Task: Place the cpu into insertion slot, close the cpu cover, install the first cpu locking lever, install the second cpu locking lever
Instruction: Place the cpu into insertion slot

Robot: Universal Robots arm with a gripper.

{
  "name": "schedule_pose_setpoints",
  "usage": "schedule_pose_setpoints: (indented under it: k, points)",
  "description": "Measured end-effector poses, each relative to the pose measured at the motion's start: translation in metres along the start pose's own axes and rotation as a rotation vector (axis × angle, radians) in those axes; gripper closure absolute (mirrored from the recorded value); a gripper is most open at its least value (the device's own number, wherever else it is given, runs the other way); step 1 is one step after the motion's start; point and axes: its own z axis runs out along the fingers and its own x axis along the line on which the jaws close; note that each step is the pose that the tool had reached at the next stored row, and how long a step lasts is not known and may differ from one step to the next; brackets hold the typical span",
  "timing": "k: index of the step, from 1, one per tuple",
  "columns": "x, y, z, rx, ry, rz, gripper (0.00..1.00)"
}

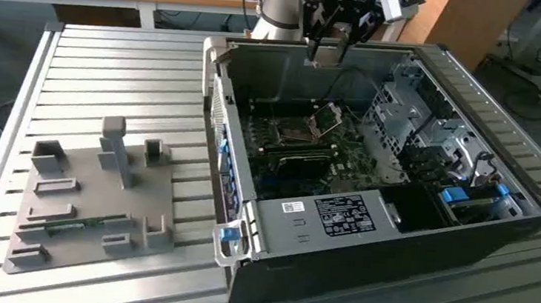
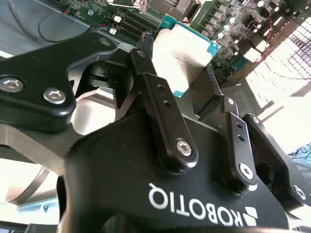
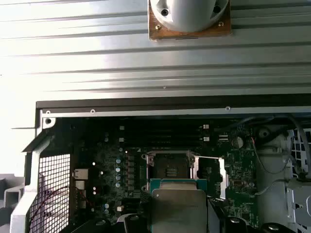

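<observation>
Now we hold cpu [image 2: 182,56] by its edges, pincer [image 1: 327,59] clamped on it, above open case [image 1: 340,255]. Insertion slot [image 1: 298,130] at pincer's 6 o'clock in exterior view. Cpu cover [image 1: 326,118] stands raised, so slot looks free to receive it.

Soft, even light fills the exterior view: the slatted surface [image 1: 110,62] is pale with a mild sheen, and the grey fixture [image 1: 87,201] on it throws only faint shadows. The computer case [image 1: 342,236] walls shade its much darker inside. In the first wrist view the slats wash out near white, while the case interior is dim save a bright glint on the cpu cover [image 3: 221,177]. In the second wrist view glare burns out the background behind the black fingers [image 2: 163,109], and the cpu [image 2: 182,51] looks bleached
</observation>
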Motion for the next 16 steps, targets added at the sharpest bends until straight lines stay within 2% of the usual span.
schedule_pose_setpoints:
  k: [16]
  points:
    - [-0.0001,-0.0002,0.0028,-0.0003,-0.0001,0.0,0.46]
